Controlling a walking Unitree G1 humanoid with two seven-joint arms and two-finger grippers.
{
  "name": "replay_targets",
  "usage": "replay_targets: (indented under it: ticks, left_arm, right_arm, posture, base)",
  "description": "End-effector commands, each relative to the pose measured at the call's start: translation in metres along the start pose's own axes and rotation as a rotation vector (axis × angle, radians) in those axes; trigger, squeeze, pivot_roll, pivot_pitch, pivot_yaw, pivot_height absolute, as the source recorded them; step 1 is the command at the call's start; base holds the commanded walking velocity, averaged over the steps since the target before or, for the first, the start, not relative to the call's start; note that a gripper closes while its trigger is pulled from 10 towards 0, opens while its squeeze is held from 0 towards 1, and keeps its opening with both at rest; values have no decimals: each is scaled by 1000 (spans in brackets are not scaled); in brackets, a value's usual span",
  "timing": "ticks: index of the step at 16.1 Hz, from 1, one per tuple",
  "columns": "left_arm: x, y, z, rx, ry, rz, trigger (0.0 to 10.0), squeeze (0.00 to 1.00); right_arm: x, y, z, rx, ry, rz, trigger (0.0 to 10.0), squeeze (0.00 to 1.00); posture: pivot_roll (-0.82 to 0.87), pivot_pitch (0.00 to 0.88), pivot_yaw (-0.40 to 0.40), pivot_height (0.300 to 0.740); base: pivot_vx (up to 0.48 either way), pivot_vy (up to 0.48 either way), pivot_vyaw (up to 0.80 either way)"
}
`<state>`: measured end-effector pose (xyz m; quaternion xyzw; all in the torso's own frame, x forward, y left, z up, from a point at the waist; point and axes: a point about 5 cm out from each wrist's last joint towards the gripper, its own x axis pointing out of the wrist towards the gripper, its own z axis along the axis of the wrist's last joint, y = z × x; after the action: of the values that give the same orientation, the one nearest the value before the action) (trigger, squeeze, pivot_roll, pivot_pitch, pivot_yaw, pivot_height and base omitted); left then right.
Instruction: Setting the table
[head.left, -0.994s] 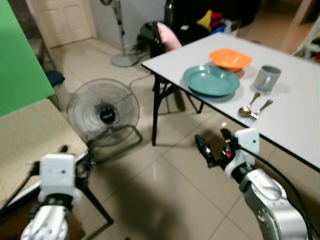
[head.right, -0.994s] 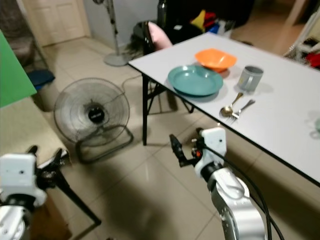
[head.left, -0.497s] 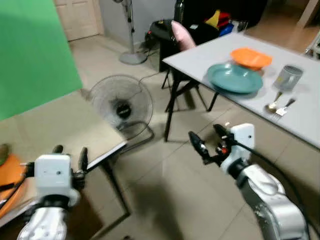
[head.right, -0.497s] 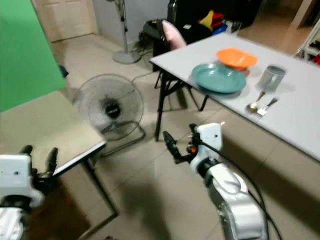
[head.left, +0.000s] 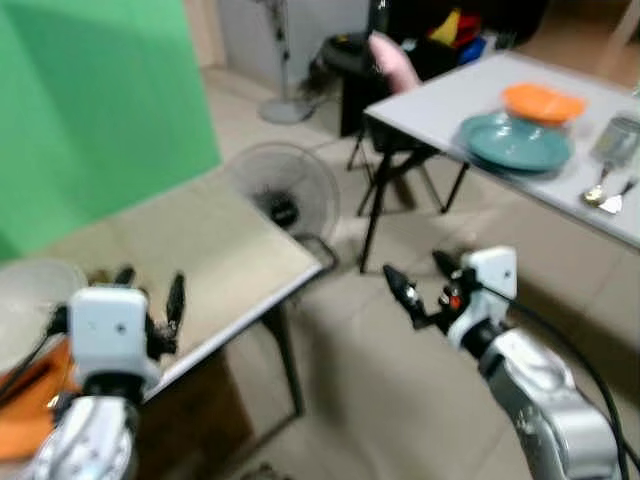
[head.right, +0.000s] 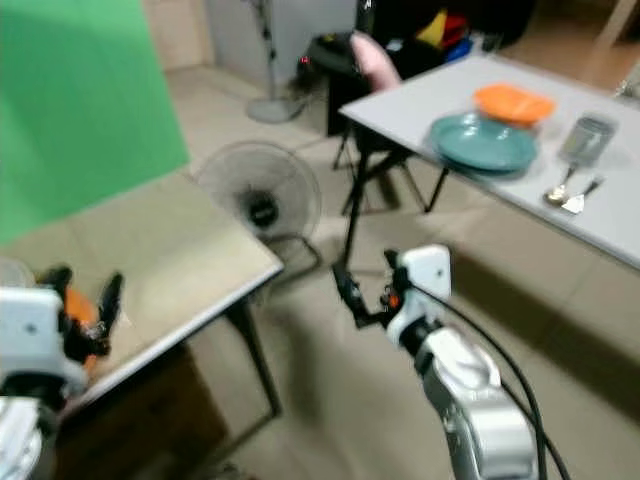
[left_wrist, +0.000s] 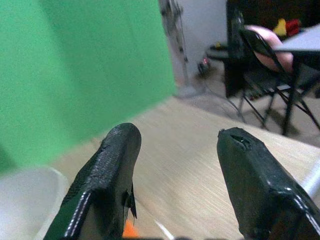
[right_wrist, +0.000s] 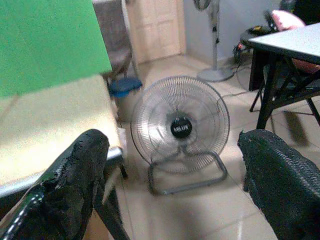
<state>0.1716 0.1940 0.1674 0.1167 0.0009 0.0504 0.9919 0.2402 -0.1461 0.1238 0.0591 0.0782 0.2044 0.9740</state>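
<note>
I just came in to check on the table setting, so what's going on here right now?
Nothing is being handled at the moment. The left gripper is over the wooden side table, fingers apart and empty, near an orange item and a pale bowl. The right gripper hangs open above the floor, facing the floor fan. On the white dining table sit a teal plate, an orange bowl, a grey mug, a spoon and a fork.

Pale matt wood grain on the low table (left_wrist: 210, 165); rough, textured black rubber on the left gripper's fingers (left_wrist: 112, 175); wire metal grille on the floor fan (right_wrist: 180, 127); glossy floor tiles (right_wrist: 210, 210).
</note>
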Motion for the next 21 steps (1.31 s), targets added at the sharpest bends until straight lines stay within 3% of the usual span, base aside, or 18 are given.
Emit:
replay_targets:
  ticks: [1,15,16,18,19,20,21]
  left_arm:
    - [2,4,4,8,-10,10,10000,0]
    - [3,21,16,31,-7,44,10000,0]
    - [2,23,15,24,-1,59,10000,0]
    - [0,24,10,-85,48,44,10000,0]
    - [0,24,9,-101,55,43,10000,0]
    - [0,28,8,-151,53,42,10000,1000]
    - [1,31,7,-196,54,38,10000,1000]
  right_arm:
    - [2,4,3,15,-20,14,10000,0]
    - [2,5,6,46,-26,19,10000,0]
    - [3,5,6,48,-26,22,10000,0]
    - [3,5,6,66,-27,37,10000,0]
    - [4,5,6,71,-27,41,10000,0]
    - [5,5,9,70,-31,58,10000,1000]
    - [6,5,12,70,-36,74,10000,1000]
  posture:
    - [11,0,17,740]
    - [23,9,12,740]
    - [26,11,10,740]
    - [29,11,8,740]
    - [29,11,8,740]
    - [28,18,7,740]
    - [24,23,8,740]
  base:
    - [0,322,0]
    - [0,321,0]
    - [0,315,0]
    - [0,0,0]
    - [0,0,0]
    - [0,0,0]
    - [0,0,0]
